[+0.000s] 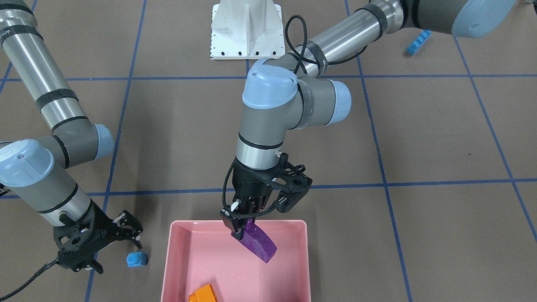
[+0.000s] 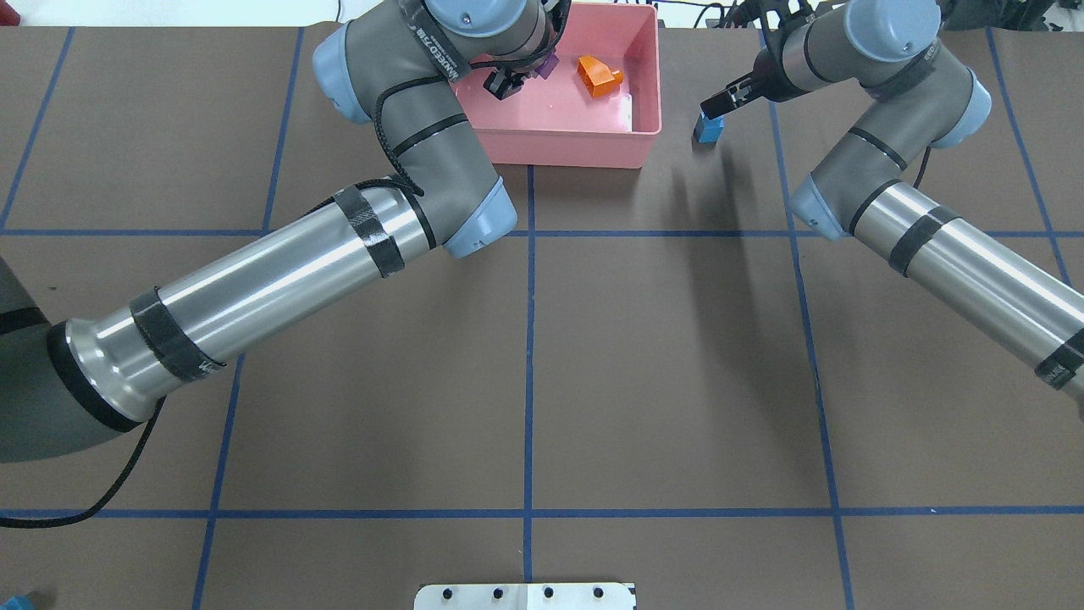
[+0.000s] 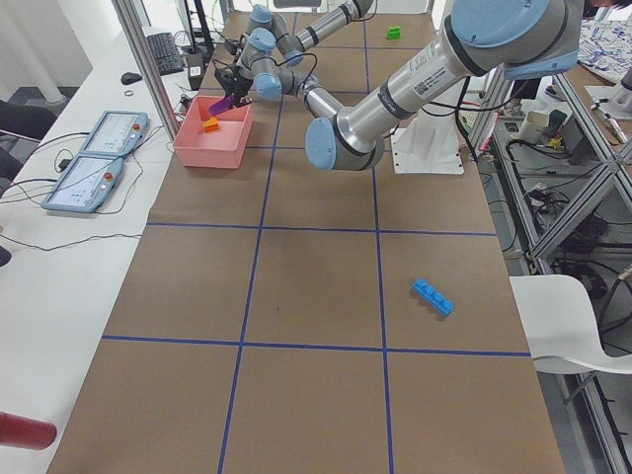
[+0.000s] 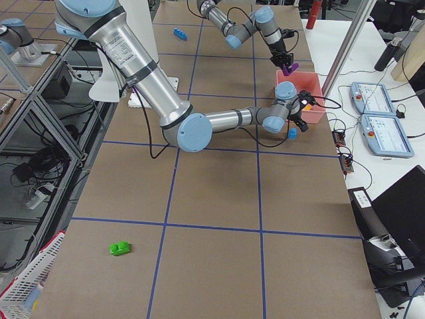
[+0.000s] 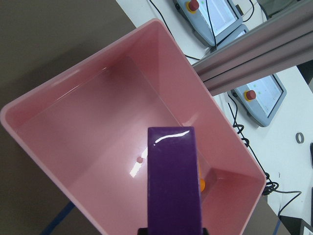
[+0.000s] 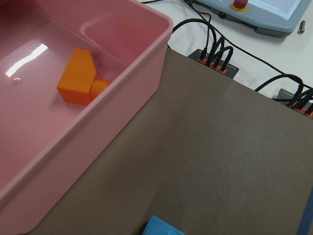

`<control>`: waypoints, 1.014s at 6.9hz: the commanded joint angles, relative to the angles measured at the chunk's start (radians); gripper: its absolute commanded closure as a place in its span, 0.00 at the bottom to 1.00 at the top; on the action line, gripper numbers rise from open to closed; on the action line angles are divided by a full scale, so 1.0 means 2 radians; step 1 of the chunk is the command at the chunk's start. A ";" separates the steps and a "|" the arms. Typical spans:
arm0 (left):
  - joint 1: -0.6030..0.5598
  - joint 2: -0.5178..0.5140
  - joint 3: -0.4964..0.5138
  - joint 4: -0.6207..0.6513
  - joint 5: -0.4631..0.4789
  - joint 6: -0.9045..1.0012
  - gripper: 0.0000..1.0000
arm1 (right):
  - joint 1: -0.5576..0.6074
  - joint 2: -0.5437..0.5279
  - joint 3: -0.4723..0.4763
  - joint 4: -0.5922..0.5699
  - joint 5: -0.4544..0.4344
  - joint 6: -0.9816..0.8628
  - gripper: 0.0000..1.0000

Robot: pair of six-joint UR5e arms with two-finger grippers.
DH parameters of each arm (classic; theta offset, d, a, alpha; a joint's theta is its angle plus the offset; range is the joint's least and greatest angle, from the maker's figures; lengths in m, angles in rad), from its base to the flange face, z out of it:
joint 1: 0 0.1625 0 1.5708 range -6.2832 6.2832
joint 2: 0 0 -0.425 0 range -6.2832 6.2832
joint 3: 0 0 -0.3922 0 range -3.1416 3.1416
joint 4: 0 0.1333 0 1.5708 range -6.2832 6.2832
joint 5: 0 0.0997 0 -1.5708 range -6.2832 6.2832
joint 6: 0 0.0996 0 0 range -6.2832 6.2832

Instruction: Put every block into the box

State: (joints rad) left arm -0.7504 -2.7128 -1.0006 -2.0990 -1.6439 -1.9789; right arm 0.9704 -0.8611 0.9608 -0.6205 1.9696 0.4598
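My left gripper [image 1: 239, 228] is shut on the purple block [image 1: 260, 243] and holds it tilted over the pink box [image 1: 176, 251]; the left wrist view shows the block [image 5: 173, 181] above the box floor [image 5: 73, 147]. The orange block [image 1: 203, 294] lies inside the box. My right gripper [image 1: 121, 251] is open just beside the small light-blue block [image 1: 137, 259], which stands on the table outside the box; the overhead view shows the gripper [image 2: 718, 106] over that block [image 2: 708, 129]. The long light-blue block [image 1: 418, 42] and the green block [image 4: 120, 249] lie far off.
The white robot base [image 1: 245, 29] stands mid-table behind the box. Operator pendants [image 3: 99, 158] and cables lie on the side bench past the box. The long light-blue block [image 3: 433, 295] lies near the table's left end, the green block near its right end.
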 commanded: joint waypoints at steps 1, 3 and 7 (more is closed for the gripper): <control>0.000 -0.011 0.035 -0.010 0.009 0.000 1.00 | -0.013 0.003 -0.019 0.017 -0.009 0.002 0.01; 0.005 -0.039 0.077 -0.010 0.020 -0.001 1.00 | -0.023 0.006 -0.034 0.019 -0.023 0.002 0.01; 0.005 -0.043 0.085 -0.009 0.028 0.005 0.01 | -0.027 0.020 -0.060 0.018 -0.028 0.003 0.09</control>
State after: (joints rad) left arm -0.7410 -2.7970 -0.8309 -2.1178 -1.5890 -1.9761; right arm 0.9167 -0.8346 0.8554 -0.5840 1.9144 0.4641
